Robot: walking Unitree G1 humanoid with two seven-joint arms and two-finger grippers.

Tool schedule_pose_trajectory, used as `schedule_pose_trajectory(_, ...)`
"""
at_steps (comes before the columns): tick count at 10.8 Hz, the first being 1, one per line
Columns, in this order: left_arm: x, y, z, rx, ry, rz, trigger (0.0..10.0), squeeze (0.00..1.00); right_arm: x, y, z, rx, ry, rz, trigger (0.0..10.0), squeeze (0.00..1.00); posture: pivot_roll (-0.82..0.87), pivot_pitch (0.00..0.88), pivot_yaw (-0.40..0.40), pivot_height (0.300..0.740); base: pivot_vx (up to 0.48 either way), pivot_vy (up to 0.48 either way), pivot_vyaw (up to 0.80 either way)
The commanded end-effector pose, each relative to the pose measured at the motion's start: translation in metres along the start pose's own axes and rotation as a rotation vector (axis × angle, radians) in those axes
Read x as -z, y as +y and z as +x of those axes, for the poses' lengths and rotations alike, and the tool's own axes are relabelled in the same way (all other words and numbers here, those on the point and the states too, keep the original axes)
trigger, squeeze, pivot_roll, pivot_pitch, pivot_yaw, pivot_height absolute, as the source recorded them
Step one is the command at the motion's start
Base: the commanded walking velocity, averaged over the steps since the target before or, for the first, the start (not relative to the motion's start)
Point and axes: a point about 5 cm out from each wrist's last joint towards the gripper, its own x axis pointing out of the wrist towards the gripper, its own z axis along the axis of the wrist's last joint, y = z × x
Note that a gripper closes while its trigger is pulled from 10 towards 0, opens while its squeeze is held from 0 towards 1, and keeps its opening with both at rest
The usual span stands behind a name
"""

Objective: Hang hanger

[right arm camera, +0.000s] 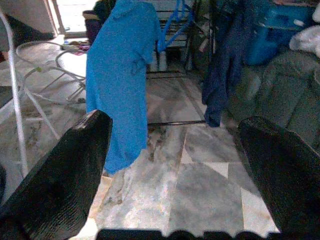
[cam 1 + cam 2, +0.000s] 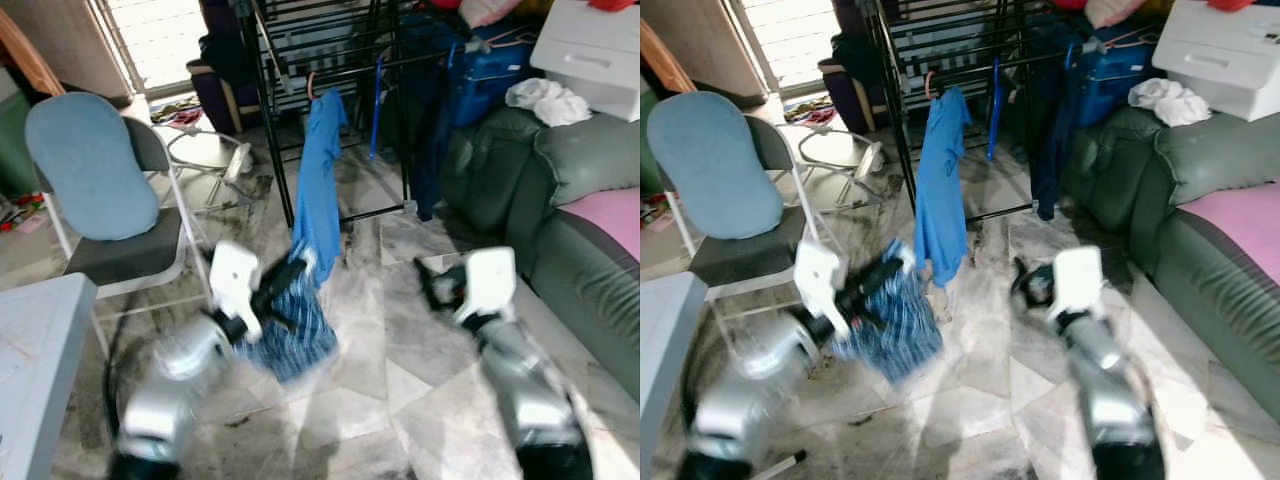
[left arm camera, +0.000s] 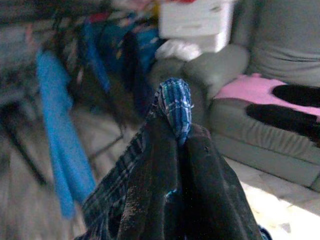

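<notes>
Plaid blue cloth (image 2: 290, 325): clamped in left pincer (image 2: 290, 275), near drying rack (image 2: 330, 70).
Right pincer (image 2: 428, 283): fingers spread wide, holding nothing.

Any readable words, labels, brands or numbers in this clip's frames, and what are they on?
None can be read. The white box on the sofa, the blue container behind the drying rack and the checked cloth in the left hand bear no legible print; the views are blurred.

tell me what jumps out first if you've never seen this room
The bright blue shirt hanging from the black drying rack in the middle of the room. Just in front of it, the left gripper is shut on a blue plaid cloth that dangles over the marble floor, while the right gripper is open.
</notes>
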Motion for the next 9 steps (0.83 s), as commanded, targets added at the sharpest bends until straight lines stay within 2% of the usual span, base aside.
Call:
schedule_pose_trajectory(1, -0.013, 0.004, 0.001, 0.055, -0.038, 0.068, 10.0, 0.0, -0.007, 0.002, 0.005, -0.076, -0.023, 0.021, 10.0, 0.0, -0.12, 0.0, 0.114, 0.74, 0.0, 0.0, 0.0)
schedule_pose_trajectory(3, -0.018, -0.002, 0.002, 0.216, -0.025, 0.186, 10.0, 0.0, -0.013, -0.003, 0.007, -0.186, -0.019, 0.045, 10.0, 0.0, -0.12, 0.0, 0.116, 0.74, 0.0, 0.0, 0.0)
schedule_pose_trajectory(4, -0.032, -0.001, 0.006, 0.238, -0.074, 0.27, 10.0, 0.0, -0.013, -0.007, 0.007, -0.195, -0.018, 0.017, 10.0, 0.0, -0.12, 0.0, 0.116, 0.74, 0.0, 0.0, 0.0)
schedule_pose_trajectory(5, -0.039, -0.002, 0.009, 0.251, -0.101, 0.296, 10.0, 0.0, -0.01, -0.009, 0.007, -0.184, -0.011, 0.021, 10.0, 0.0, -0.12, 0.0, 0.119, 0.74, 0.0, 0.0, 0.0)
schedule_pose_trajectory(6, -0.039, -0.003, 0.01, 0.244, -0.104, 0.304, 10.0, 0.0, -0.007, -0.005, 0.006, -0.194, -0.002, 0.03, 10.0, 0.0, -0.12, 0.0, 0.121, 0.74, 0.0, 0.0, 0.0)
schedule_pose_trajectory(7, -0.033, -0.001, 0.01, 0.193, -0.097, 0.283, 10.0, 0.0, -0.004, 0.0, 0.004, -0.204, 0.004, 0.043, 10.0, 0.0, -0.12, 0.0, 0.121, 0.74, 0.0, 0.0, 0.0)
schedule_pose_trajectory(8, -0.011, 0.009, 0.009, -0.007, -0.021, 0.196, 10.0, 0.0, -0.002, 0.011, 0.001, -0.184, -0.009, 0.082, 10.0, 0.0, -0.13, 0.0, 0.117, 0.74, 0.0, 0.0, 0.0)
schedule_pose_trajectory(9, 0.0, 0.007, 0.003, -0.076, -0.022, 0.144, 10.0, 0.0, -0.003, 0.02, -0.002, -0.179, -0.026, 0.091, 10.0, 0.0, -0.13, 0.0, 0.116, 0.74, 0.0, 0.0, 0.0)
